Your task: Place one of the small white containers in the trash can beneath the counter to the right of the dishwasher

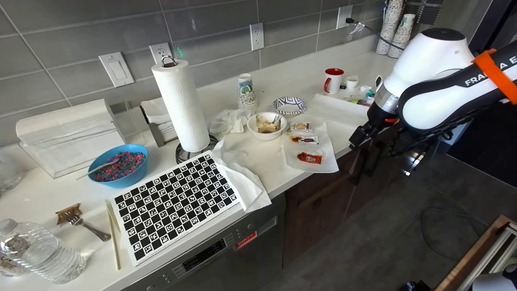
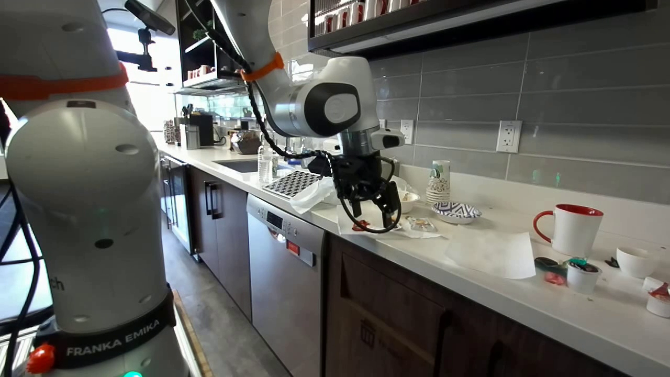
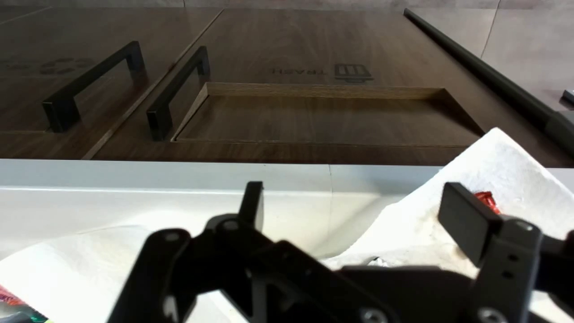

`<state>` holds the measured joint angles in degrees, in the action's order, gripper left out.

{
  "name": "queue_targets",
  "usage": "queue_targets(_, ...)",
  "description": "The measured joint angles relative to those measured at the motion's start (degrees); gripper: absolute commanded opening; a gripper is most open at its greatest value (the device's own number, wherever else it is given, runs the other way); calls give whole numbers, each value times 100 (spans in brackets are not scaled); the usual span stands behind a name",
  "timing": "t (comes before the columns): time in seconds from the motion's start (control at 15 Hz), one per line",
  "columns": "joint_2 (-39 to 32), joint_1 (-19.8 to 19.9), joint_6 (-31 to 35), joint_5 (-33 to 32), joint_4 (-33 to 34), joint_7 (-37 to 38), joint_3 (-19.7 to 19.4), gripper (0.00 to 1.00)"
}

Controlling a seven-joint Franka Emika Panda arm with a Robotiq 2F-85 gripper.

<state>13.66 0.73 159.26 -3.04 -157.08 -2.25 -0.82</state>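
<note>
In an exterior view, the dishwasher (image 2: 285, 288) stands beneath the tabletop (image 2: 623, 309), left of the trash cabinet (image 2: 387, 311). On the tabletop, one tub (image 2: 582, 278) sits before the mug (image 2: 577, 230), another tub (image 2: 659, 303) farther right; to their left lies a paper sheet (image 2: 492, 254), then a bowl (image 2: 456, 212).

In an exterior view, a white paper towel roll (image 1: 181, 109) stands upright behind a black-and-white checkered board (image 1: 175, 207). Left of the roll, a blue bowl (image 1: 132, 178) holds multicoloured bits (image 1: 127, 162) and a pale utensil (image 1: 97, 169). A metal fork (image 1: 89, 227) lies near a clear plastic bottle (image 1: 45, 251). Farther right: sauce packets (image 1: 310, 158) on white paper (image 1: 329, 162), a patterned dish (image 1: 288, 106), an upright red-and-white mug (image 1: 336, 85).
</note>
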Motion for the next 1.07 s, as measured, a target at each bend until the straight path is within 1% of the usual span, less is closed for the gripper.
queue_targets(0.4,47,10,3,-10,50,-1,13,100)
queue_targets(0.67,302,170,-14,-305,72,201,164,100)
queue_targets(0.87,524,287,-161,-492,90,319,275,100)
queue_targets(1.07,655,350,-222,-539,103,342,327,100)
